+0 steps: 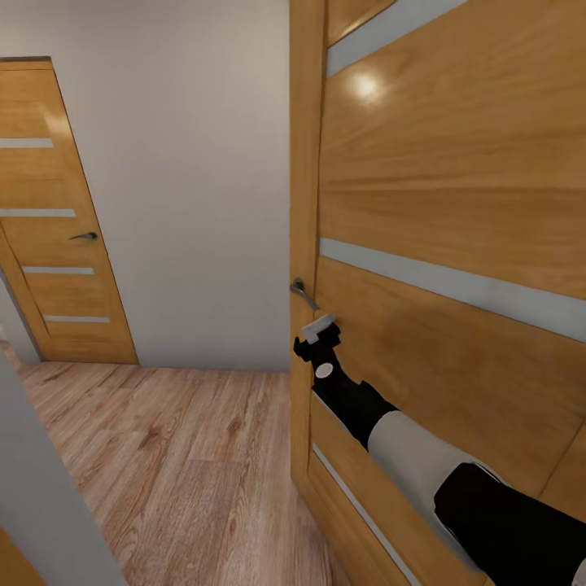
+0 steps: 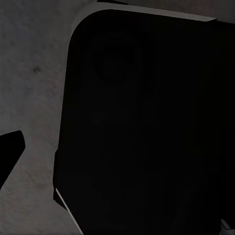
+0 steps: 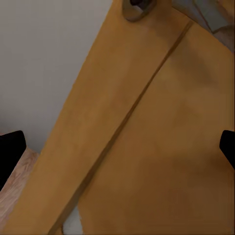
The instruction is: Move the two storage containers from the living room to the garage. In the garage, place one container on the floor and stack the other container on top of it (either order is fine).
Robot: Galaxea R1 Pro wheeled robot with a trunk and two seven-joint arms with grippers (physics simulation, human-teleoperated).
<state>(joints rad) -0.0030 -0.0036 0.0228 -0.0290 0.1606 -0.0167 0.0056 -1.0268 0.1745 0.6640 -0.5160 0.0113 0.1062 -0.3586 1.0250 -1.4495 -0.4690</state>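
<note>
Head view: a narrow passage with a light wood plank floor point(image 1: 187, 472) and a plain grey-white wall point(image 1: 195, 179) is seen, and none of the red-orange storage bins is to be made out in any picture, so their place cannot be told. At the right, a tall honey-coloured wooden door with pale grey horizontal strips point(image 1: 456, 212) is shown close to the camera, its small metal lever handle point(image 1: 303, 291) set near the door's edge. The right arm, black and white, is stretched toward that door, and the right claw point(image 1: 317, 335) is held just below the handle, near it; whether they touch cannot be told. In the right wrist view the two black fingertips point(image 3: 10, 152) are seen well apart at opposite edges of the picture, so the claw is spread, with the door's wooden face between them and the round base of the handle point(image 3: 138, 7) ahead. A second door of the same wood with a dark lever point(image 1: 61, 236) stands shut at the far left. In the left wrist view a dark rounded panel point(image 2: 147, 127) over a mottled grey surface point(image 2: 29, 73) is shown; one black fingertip point(image 2: 10, 149) is seen, and the left claw's state cannot be told.
</note>
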